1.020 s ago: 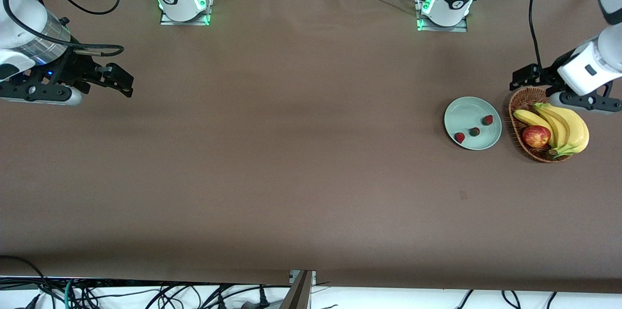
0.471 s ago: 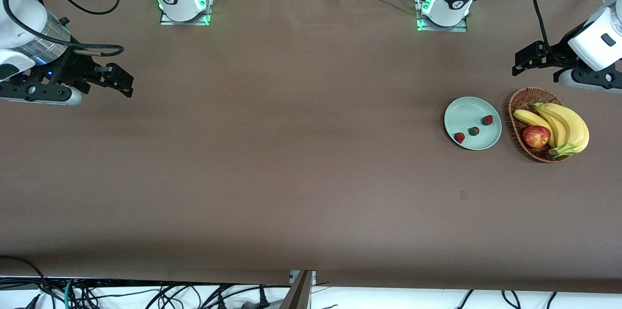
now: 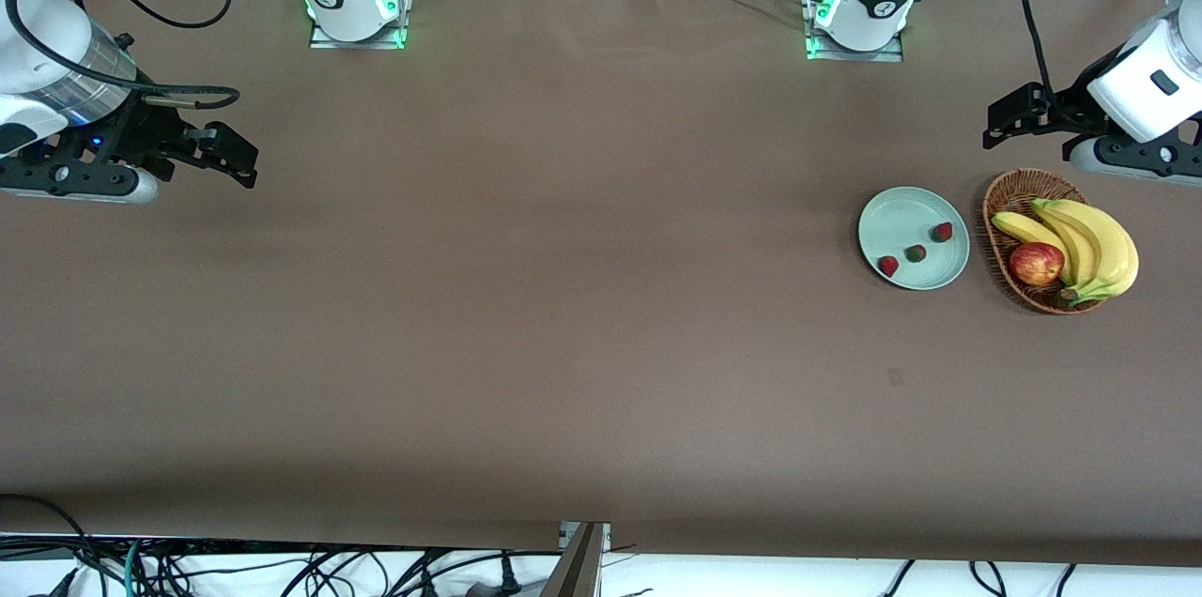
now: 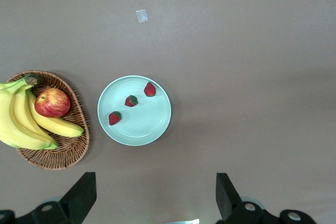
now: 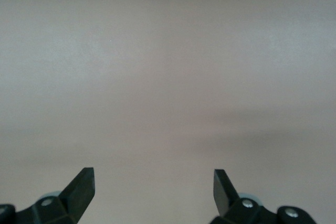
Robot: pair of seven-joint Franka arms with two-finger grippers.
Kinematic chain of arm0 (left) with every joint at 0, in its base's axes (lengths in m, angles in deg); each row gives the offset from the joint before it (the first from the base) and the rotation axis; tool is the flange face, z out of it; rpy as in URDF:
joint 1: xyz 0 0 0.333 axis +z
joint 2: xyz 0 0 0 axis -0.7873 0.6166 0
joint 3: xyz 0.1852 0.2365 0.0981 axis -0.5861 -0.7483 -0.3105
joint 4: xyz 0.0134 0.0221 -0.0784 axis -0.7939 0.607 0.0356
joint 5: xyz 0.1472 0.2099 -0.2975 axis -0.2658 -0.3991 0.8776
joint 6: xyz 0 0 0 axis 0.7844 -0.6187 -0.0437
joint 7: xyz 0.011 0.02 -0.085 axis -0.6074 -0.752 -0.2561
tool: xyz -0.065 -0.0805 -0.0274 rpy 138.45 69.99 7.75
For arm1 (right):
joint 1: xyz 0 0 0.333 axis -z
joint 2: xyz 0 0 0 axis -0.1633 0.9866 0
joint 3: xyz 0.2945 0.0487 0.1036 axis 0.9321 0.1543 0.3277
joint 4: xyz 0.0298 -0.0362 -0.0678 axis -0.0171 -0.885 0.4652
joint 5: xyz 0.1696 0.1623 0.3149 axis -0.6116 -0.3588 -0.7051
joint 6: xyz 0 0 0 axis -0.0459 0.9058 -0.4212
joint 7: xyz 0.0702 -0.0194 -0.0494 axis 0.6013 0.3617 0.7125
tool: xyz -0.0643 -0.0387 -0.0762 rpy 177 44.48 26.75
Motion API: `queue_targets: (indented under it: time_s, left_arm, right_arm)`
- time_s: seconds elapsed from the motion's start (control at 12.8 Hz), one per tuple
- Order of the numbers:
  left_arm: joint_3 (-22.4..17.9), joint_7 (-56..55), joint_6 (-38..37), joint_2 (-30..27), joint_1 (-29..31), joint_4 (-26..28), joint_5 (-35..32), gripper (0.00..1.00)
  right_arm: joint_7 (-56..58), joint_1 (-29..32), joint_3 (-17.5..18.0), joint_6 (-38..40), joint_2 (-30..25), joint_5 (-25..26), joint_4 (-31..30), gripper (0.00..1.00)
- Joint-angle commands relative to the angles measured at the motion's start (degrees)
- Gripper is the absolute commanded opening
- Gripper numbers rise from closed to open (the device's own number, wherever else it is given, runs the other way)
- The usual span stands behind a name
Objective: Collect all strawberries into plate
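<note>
Strawberries (image 3: 916,252) on plate (image 3: 901,214), apart from left tool (image 3: 1009,118).

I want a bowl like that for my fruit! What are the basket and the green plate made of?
The basket looks like brown woven wicker: you can see the criss-cross strands. The plate looks smooth and a bit glossy, maybe ceramic or plastic; hard to tell which.

smooth glossy plate (image 3: 913,237), woven wicker basket (image 3: 1005,252), matt brown table (image 3: 563,297).
</note>
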Motion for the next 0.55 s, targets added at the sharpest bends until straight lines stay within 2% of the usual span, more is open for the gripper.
queue_targets:
  time_s: [0.0, 0.47]
  left_arm:
    - [0.4, 1.44, -1.42, 0.9, -0.12, -2.08, -4.48, 1.0]
    - [0.4, 1.35, -1.42, 0.9, -0.48, -2.09, -4.94, 1.0]
  right_arm:
    - [1.0, 0.53, 0.12, -0.02, -0.01, -1.15, 0.29, 1.0]
    - [1.0, 0.53, 0.12, -0.02, -0.01, -1.15, 0.29, 1.0]
